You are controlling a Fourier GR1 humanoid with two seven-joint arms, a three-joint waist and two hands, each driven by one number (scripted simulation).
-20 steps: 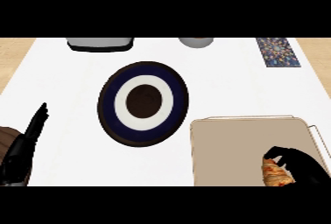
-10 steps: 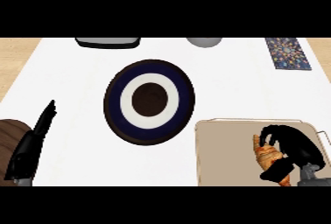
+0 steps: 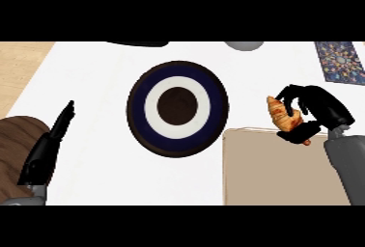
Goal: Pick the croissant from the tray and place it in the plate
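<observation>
The croissant (image 3: 281, 115) sits in the right hand (image 3: 314, 113), whose fingers and thumb curl round it from the right side, so only its left flank and upper tip show. It hangs in the air above the back edge of the tray (image 3: 278, 169), just beyond that edge and to the right of the plate (image 3: 178, 108), apart from both. Held this way, with its long axis running away from the robot and its free side turned toward the plate, it looks ready to be carried leftward and set down without the fingers reaching the dish first; that is a judgement, not something shown.

The croissant is golden orange, darker brown along its ridges, pointed at the top end and fattening toward the middle where the hand hides it.

The plate is round, with a dark rim, a navy band, a white ring and a brown centre, and nothing lies on it. The tray is a plain beige slab at the lower right.

The left hand (image 3: 50, 144) rests at the left edge, fingers straight, holding nothing, well away from the plate.
</observation>
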